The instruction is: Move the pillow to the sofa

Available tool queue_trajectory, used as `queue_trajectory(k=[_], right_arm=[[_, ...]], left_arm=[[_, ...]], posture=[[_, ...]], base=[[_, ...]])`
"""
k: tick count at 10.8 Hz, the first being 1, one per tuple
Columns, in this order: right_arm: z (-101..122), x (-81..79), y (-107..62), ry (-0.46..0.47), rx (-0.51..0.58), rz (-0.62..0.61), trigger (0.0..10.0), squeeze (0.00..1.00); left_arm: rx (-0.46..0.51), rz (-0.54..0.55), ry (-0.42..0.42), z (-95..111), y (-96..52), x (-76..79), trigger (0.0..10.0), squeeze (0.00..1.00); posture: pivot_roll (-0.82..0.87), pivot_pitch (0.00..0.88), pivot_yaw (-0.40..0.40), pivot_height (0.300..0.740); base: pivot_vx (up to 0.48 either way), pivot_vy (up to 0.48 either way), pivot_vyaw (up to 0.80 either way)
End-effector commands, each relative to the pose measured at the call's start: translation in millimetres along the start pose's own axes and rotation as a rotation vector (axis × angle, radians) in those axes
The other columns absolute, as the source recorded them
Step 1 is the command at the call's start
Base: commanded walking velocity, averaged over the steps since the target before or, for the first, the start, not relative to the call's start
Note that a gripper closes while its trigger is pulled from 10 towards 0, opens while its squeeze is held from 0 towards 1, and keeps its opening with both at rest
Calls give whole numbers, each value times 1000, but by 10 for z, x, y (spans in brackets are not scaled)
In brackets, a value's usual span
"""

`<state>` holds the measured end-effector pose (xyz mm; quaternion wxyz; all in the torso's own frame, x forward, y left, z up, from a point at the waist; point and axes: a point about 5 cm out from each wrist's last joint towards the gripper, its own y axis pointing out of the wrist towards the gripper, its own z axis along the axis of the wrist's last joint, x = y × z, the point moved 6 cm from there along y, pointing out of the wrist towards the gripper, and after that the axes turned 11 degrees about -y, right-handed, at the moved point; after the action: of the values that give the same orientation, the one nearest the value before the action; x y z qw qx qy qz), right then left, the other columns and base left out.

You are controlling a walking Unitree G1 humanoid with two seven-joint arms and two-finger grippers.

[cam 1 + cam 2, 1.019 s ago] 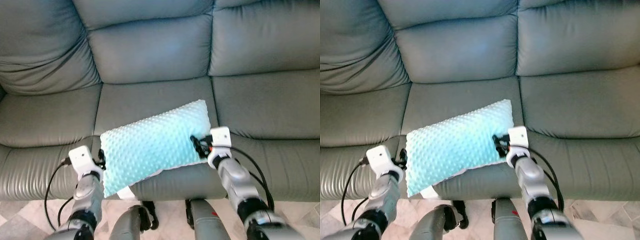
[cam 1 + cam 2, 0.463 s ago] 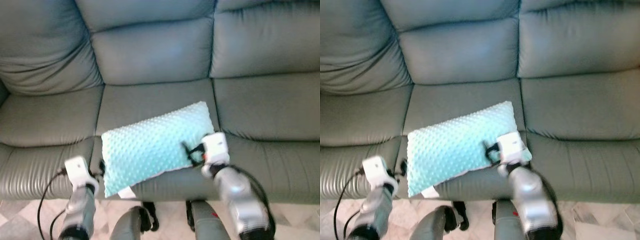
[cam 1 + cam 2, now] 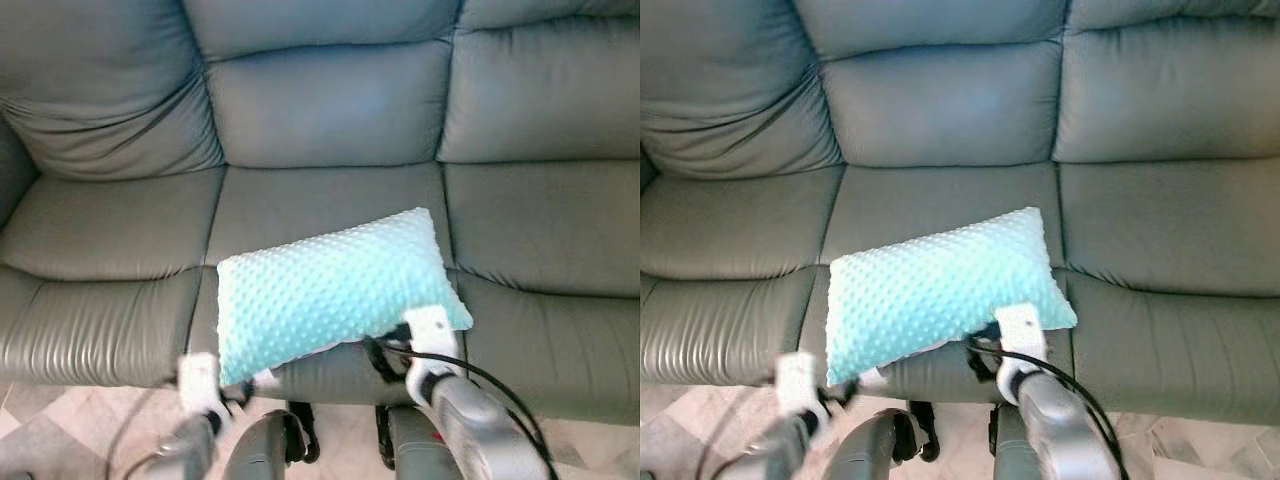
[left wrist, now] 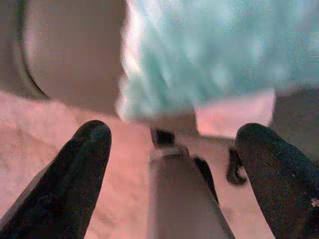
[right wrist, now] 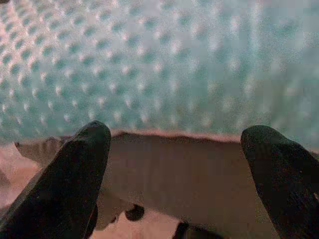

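Observation:
A mint-green dotted pillow [image 3: 330, 290] lies tilted on the middle seat of the grey leather sofa [image 3: 320, 100], with its near corner hanging over the seat's front edge. My left gripper [image 3: 238, 396] is low, just below that near left corner and apart from it; its fingers [image 4: 75, 169] are open with nothing between them. My right gripper [image 3: 380, 356] sits under the pillow's near right edge, and its fingers [image 5: 70, 174] are also open and empty. The pillow [image 5: 164, 64] lies just beyond them.
The sofa's other seat cushions [image 3: 100, 230] lie on either side, with the backrest behind. Marbled floor tiles [image 3: 60, 420] show below the seat front. My own legs [image 3: 265, 450] stand close against the sofa base.
Both grippers have drawn back from the pillow's two ends. The pillow stays lying on the seat. The camera has shifted a little.

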<state>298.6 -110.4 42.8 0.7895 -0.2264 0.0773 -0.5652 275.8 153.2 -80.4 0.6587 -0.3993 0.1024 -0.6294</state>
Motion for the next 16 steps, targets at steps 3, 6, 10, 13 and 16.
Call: queue_trajectory(k=[3, 6, 10, 13, 16], right_arm=[[-37, 6, -132, 42, -57, 6, 10000, 1000], [81, 54, -135, 41, -47, 2, 10000, 973], [116, 107, -126, 43, -47, -12, 10000, 918], [132, 93, -115, 48, -46, -10, 10000, 788], [117, 40, -115, 57, -54, 14, 10000, 788]], left_arm=[[-107, -1, 32, -298, 28, 96, 10000, 1000], [-74, 46, 30, -205, 155, 211, 10000, 0], [-12, 51, 37, -59, 203, 278, 10000, 0], [55, 88, 35, 114, 214, 219, 10000, 0], [108, 97, 47, 318, 242, 251, 10000, 0]], posture=[[-299, 351, 135, 740], [-338, 365, 124, 740], [-340, 368, 127, 740], [-338, 367, 126, 740], [-340, 370, 124, 740]], base=[[0, 0, 0], [0, 0, 0], [0, 0, 0], [0, 0, 0], [0, 0, 0]])
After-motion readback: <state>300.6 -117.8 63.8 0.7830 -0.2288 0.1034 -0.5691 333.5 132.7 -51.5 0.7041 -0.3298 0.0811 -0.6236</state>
